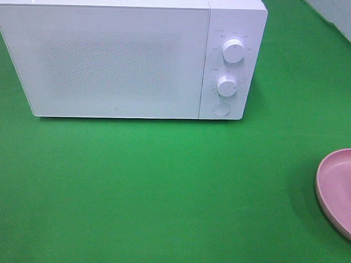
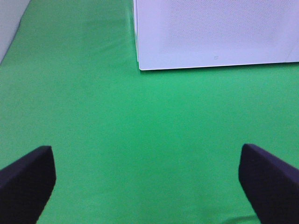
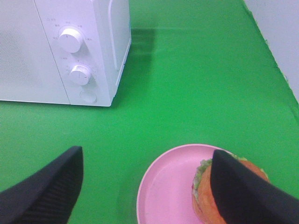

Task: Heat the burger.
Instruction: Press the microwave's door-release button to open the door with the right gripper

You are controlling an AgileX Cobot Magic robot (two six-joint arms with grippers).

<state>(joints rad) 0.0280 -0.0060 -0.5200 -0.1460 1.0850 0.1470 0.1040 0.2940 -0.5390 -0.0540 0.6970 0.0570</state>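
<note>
1. Exterior high: shut microwave point(image 1: 117, 54) on green cloth point(image 1: 162, 194), plate point(image 1: 338, 186) at the right edge, well apart; no burger or arm in frame
2. Left wrist: left gripper point(image 2: 145, 151) spread wide, empty, above bare cloth, facing the microwave's lower corner; probably needed first for the door
3. Right wrist: right gripper point(image 3: 147, 154) spread, holding nothing, poised over the plate; burger point(image 3: 203, 203) on the plate's side away from the microwave, half hidden behind one finger; opening step, by the look of it; next, lower around the bun and squeeze gently

A white microwave point(image 1: 117, 54) stands far left on the green cloth point(image 1: 162, 194), door shut. Its right panel carries an upper knob point(image 1: 233, 50), a lower knob point(image 1: 227, 85) and a round button point(image 1: 221, 109) beneath. A pink plate point(image 1: 335, 177) sits at the near right edge.
</note>
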